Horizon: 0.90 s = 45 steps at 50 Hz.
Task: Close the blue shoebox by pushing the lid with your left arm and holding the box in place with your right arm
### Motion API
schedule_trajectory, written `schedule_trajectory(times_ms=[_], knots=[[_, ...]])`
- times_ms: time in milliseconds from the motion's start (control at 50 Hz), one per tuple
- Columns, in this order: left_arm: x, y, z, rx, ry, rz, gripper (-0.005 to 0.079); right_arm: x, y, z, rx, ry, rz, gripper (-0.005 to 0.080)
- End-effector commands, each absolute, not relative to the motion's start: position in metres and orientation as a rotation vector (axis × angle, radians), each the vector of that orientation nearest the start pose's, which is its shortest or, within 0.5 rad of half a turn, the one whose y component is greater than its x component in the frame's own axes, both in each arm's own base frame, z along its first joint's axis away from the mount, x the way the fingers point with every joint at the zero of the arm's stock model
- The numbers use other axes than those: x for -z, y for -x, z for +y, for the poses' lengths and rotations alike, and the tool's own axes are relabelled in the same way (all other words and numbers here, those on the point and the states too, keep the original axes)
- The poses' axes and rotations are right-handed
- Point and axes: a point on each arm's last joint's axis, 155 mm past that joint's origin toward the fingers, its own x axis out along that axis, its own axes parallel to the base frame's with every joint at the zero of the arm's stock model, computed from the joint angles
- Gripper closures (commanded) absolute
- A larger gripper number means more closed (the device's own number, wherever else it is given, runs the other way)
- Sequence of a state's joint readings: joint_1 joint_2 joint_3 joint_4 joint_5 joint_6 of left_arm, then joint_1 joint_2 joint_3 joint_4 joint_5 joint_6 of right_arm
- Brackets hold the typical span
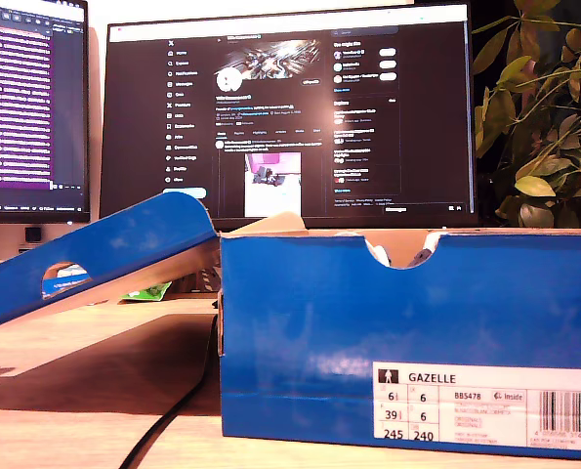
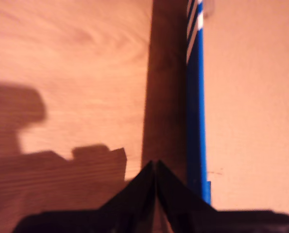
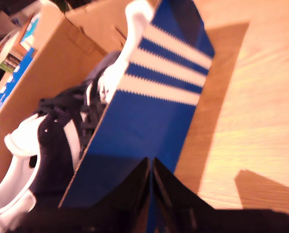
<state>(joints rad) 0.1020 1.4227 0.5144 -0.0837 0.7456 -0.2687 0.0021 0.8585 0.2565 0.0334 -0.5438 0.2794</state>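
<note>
1. My first gripper [image 2: 155, 167]: fingers pressed together at the tips, nothing between them. It hangs over bare wooden table [image 2: 76, 63], just beside a thin blue edge [image 2: 196, 121] with white stripes, seemingly the lid seen edge-on.
2. My second gripper [image 3: 151, 167]: fingertips likewise together, gripping nothing. It sits by the outer face of the striped blue side wall [image 3: 149, 97] of the shoebox; whether it touches, I cannot tell.
3. Inside the box: a dark shoe [image 3: 57, 145] with white sole and stripes.
4. Exterior view: blue shoebox [image 1: 407, 332] fills the exterior view's right, label facing the camera. Lid [image 1: 95, 259] is open, hinged back and sloping down toward the exterior view's left. Neither arm shows here.
5. Behind: monitor [image 1: 290, 107], plant [image 1: 544, 117]. Black cable [image 1: 173, 420] on the table left of the box.
6. Judgement: approach step; closing not yet begun.
7. Next calls for second gripper bracing the wall, first getting under the lid and swinging it over the box.
</note>
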Motion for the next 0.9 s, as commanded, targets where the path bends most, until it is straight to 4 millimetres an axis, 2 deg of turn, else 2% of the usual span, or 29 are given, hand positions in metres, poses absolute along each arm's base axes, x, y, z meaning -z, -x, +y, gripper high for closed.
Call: schedule_trajectory(times_ms=[0,220,360,640,880], knots=[[-0.039,-0.302,-0.099,0.503,0.675,1.009,0.0761,-0.099,-0.276,0.105,-0.488,-0.420,0.615,0.0763],[-0.050,-0.303,-0.112,0.605,0.724,1.003,0.0761,-0.099,-0.276,0.132,-0.575,-0.411,0.620,0.0763],[-0.070,-0.309,-0.119,0.678,0.741,0.963,0.0761,-0.091,-0.273,0.142,-0.601,-0.404,0.652,0.0763],[-0.112,-0.319,-0.132,0.819,0.795,0.908,0.0761,-0.090,-0.277,0.145,-0.612,-0.399,0.641,0.0763],[-0.150,-0.318,-0.149,0.949,0.817,0.878,0.0761,-0.090,-0.277,0.145,-0.611,-0.397,0.641,0.0763]])
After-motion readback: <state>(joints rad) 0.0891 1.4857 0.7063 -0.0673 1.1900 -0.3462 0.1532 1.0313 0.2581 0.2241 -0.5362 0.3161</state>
